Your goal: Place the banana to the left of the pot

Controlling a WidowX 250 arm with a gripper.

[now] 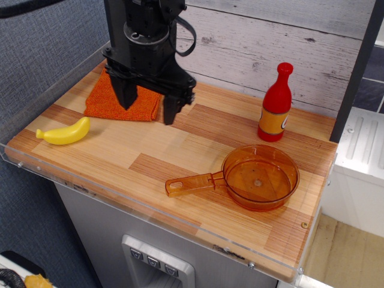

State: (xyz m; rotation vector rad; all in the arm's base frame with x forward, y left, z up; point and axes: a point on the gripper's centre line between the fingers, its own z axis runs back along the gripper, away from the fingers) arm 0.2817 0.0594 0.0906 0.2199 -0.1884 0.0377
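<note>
The yellow toy banana [65,132] lies on the wooden counter near its front left corner. The amber pot [260,176] sits at the front right, its long handle [191,183] pointing left. My black gripper [147,113] hangs open and empty above the counter at the back left, over the edge of an orange cloth. It is up and to the right of the banana and well left of the pot.
An orange cloth [114,97] lies at the back left, partly behind the gripper. A red bottle [276,105] stands at the back right behind the pot. A clear plastic lip [120,201] runs along the counter's front edge. A grey plank wall stands behind.
</note>
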